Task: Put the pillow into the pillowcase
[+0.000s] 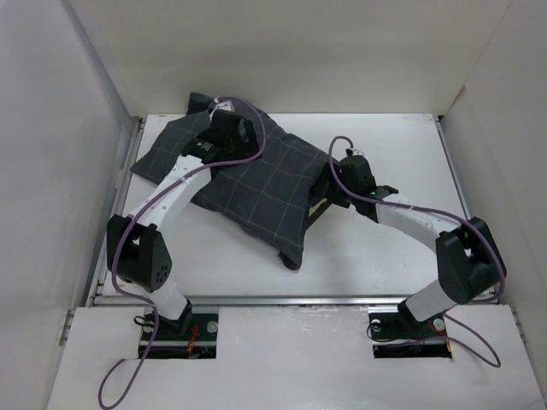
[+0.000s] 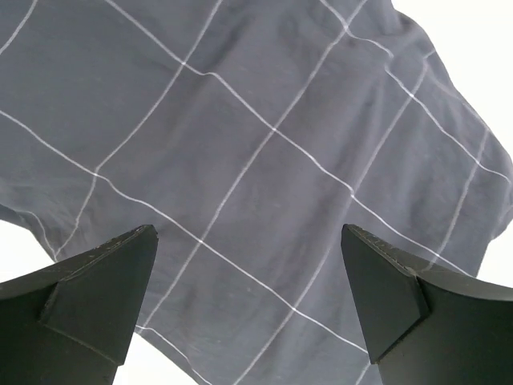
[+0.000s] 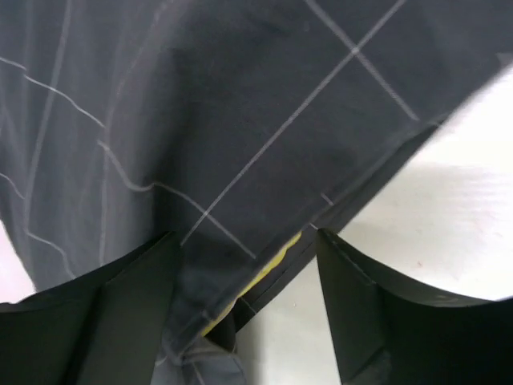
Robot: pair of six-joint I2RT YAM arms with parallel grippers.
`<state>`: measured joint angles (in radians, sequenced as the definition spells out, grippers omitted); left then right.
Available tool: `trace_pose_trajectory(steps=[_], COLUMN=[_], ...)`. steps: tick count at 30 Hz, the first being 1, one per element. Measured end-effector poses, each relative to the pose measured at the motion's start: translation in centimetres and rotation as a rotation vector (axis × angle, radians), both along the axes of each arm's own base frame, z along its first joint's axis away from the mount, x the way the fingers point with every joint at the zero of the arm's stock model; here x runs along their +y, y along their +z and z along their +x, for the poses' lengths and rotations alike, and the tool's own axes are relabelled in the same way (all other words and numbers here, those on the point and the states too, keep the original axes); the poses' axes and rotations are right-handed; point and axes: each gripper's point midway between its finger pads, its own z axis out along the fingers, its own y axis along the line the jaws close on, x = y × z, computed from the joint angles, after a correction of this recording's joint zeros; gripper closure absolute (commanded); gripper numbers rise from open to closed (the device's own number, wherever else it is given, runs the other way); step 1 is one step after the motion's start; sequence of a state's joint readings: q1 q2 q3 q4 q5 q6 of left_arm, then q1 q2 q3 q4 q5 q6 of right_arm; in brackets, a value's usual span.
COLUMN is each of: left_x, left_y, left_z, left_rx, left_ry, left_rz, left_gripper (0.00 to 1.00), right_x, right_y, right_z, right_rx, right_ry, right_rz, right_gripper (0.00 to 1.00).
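The pillow (image 3: 271, 273) lies almost wholly sheathed in the pillowcase (image 1: 256, 184) on the desk (image 1: 385, 248); only its yellow piping is seen at the mouth. It is judged soft and light, and the limp hem is best pinched. The left jaws are spread above the cloth; the right jaws are parted astride the hem.

The pillowcase (image 1: 256, 184) lies back-left on the desk (image 1: 393, 248), with the pillow (image 3: 268, 277) inside, its edge showing at the right.
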<state>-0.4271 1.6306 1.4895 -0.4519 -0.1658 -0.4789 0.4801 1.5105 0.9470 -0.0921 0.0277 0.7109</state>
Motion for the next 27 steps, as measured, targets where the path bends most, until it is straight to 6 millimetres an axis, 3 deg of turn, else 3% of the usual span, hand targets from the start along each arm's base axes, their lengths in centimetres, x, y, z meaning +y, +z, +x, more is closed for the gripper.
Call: trace_pose_trajectory(steps=[1, 4, 5, 6, 9, 13, 16, 20, 24, 27], left_x=[0.3, 0.6, 0.5, 0.4, 0.2, 0.0, 0.2, 0.8, 1.3, 1.6], left_y=[-0.2, -0.8, -1.0, -1.3, -2.4, -4.1, -5.8, -8.4, -9.6, -9.5], left_z=[0.1, 0.2, 0.2, 0.1, -0.1, 0.1, 0.4, 1.1, 1.5, 1.7], left_rx=[0.003, 0.013, 0.017, 0.024, 0.044, 0.07, 0.104, 0.152, 0.175, 0.172], left_ry=[0.006, 0.009, 0.005, -0.002, -0.019, -0.026, -0.021, -0.002, 0.012, 0.018], left_rz=[0.0, -0.003, -0.004, -0.007, -0.017, -0.021, -0.014, -0.001, -0.002, -0.008], left_gripper=[0.0, 0.0, 0.0, 0.0, 0.0, 0.0, 0.0, 0.01, 0.01, 0.01], right_x=[0.3, 0.9, 0.9, 0.9, 0.9, -0.2, -2.1, -6.1, -9.5, -12.2], right_y=[-0.5, -1.7, -1.8, -1.7, -1.0, 0.4, 2.8, 8.4, 14.2, 14.1], right_z=[0.1, -0.1, -0.1, -0.1, 0.1, -0.3, -0.5, -1.4, -3.0, -4.0], right_rx=[0.012, 0.046, 0.05, 0.046, 0.022, 0.005, -0.02, -0.095, -0.181, -0.162], right_ry=[0.01, 0.037, 0.04, 0.042, 0.041, 0.025, -0.012, -0.098, -0.166, -0.223], right_rz=[0.005, 0.011, 0.013, 0.013, 0.017, -0.029, -0.109, -0.229, -0.276, -0.338], right_gripper=[0.28, 0.44, 0.58, 0.78, 1.0, 1.0, 1.0, 1.0, 1.0, 1.0])
